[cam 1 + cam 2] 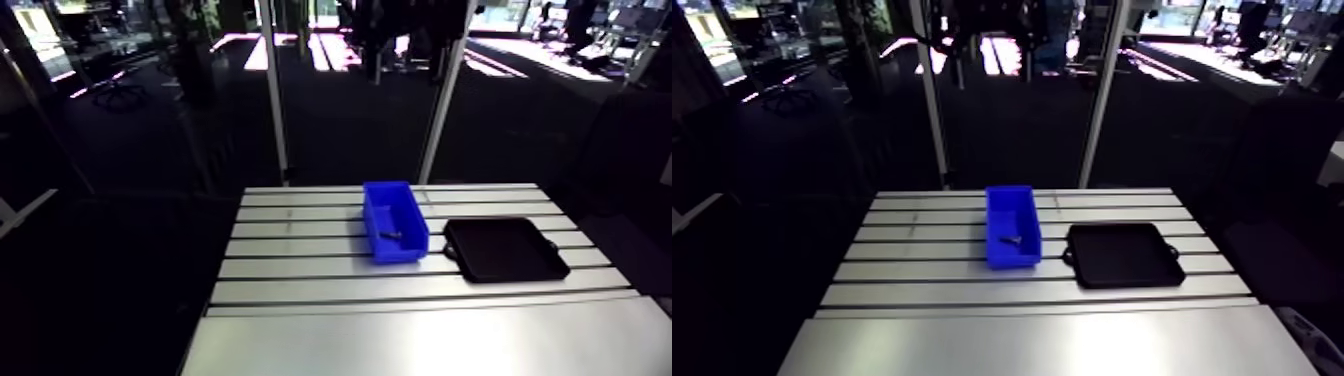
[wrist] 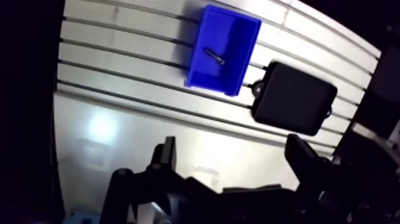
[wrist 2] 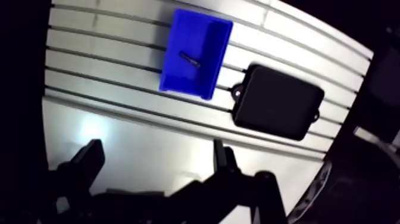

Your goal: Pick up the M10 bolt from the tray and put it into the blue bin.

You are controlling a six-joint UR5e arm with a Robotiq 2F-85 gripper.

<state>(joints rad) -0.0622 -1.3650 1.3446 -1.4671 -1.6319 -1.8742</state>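
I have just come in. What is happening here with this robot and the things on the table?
A robot arm is doing a pick-and-place job at a slotted table. The bolt lies inside the blue bin, and the black tray beside the bin looks empty. The end effector hangs high above the table, open and holding nothing. So the job looks done at this moment.

Robotics lab bench, slotted aluminium table [image 1: 300, 272], blue parts bin [image 1: 401, 250], black tray [image 1: 505, 250]
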